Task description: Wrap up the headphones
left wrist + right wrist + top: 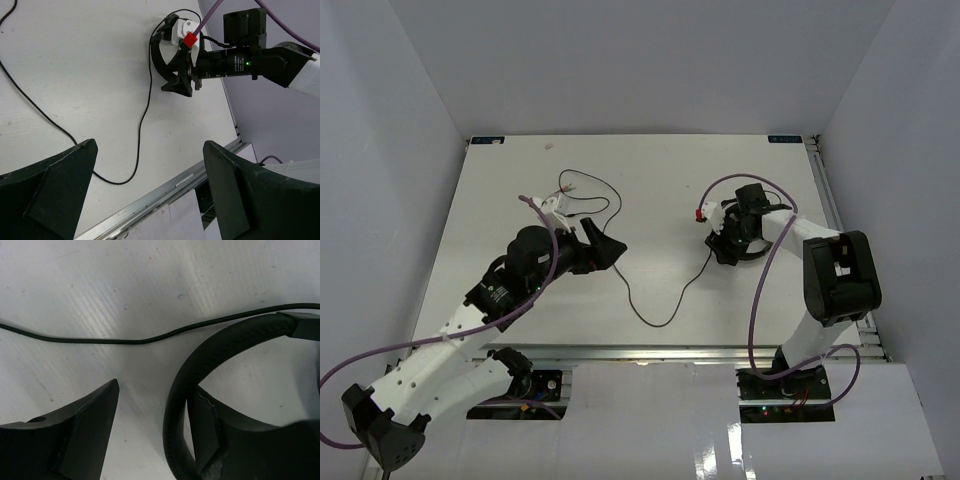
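White tabletop (650, 180); right hand (155, 386) half-open astride leathery arched headphones (220, 345), left hand (150, 144) wide open, empty.

Black headphones (230, 341) lie flat at right — their thin cord (660, 322) (unwound) snakes loosely leftward.

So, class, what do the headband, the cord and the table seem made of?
Headband: likely black faux leather, matte, finely grained. Cord: thin, smooth, probably rubber or plastic sheathed. Table: hard white board, maybe laminate; faintly ribbed sheen, small scuffs.
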Motion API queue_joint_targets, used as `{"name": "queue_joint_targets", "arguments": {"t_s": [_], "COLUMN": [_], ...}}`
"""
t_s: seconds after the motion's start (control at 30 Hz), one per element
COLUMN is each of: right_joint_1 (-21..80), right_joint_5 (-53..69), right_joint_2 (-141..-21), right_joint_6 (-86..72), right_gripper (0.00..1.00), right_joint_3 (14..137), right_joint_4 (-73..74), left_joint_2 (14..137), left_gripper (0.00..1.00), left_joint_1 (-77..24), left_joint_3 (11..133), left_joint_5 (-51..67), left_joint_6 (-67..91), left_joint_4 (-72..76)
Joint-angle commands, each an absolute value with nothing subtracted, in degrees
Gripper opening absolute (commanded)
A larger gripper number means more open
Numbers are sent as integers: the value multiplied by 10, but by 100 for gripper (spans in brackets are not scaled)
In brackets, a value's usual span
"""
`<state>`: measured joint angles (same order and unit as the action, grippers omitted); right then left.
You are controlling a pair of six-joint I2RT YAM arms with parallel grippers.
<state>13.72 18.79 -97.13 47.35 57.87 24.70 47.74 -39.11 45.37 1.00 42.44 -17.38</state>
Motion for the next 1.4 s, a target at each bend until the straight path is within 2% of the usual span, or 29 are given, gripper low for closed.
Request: {"name": "queue_joint_targets", "arguments": {"t_s": [0.0, 0.17, 0.3, 0.37, 0.47, 0.57, 0.73, 0.83, 1.03, 1.17, 1.3, 1.37], "right_joint_1": [142, 156, 213, 243, 295, 318, 318, 295, 254, 227, 160, 159], "right_joint_5": [180, 191, 184, 174, 153, 138, 110, 162, 304, 298, 406, 379], "right_joint_2": [-1007, -1023, -984, -969, -963, -992, -1017, -1009, -886, -826, -875, -879], "right_joint_6": [533, 692, 858, 957, 1022, 1032, 1021, 943, 792, 496, 243, 143], "right_gripper": [42, 16, 9, 8, 8, 16, 41, 89, 90, 90, 90, 90], "right_joint_3": [632, 653, 629, 618, 627, 667, 693, 738, 753, 701, 676, 641], "right_joint_4": [310, 412, 458, 465, 461, 459, 401, 405, 410, 305, 315, 265], "left_joint_2": [435, 393, 376, 374, 374, 375, 376, 374, 362, 357, 351, 347], "left_gripper": [98, 98, 98, 98, 98, 98, 98, 98, 98, 98, 98, 98], "left_joint_1": [-393, -393, -392, -392, -393, -393, -393, -393, -392, -393, -393, -393], "left_joint_3": [443, 431, 417, 413, 410, 413, 427, 427, 411, 402, 391, 387], "left_joint_5": [-32, -40, -42, -43, -46, -49, -54, -55, -56, -58, -55, -53], "left_joint_6": [423, 433, 439, 444, 451, 454, 453, 450, 446, 445, 451, 454], "left_joint_4": [-237, -253, -257, -260, -262, -264, -276, -279, -278, -272, -264, -263]}}
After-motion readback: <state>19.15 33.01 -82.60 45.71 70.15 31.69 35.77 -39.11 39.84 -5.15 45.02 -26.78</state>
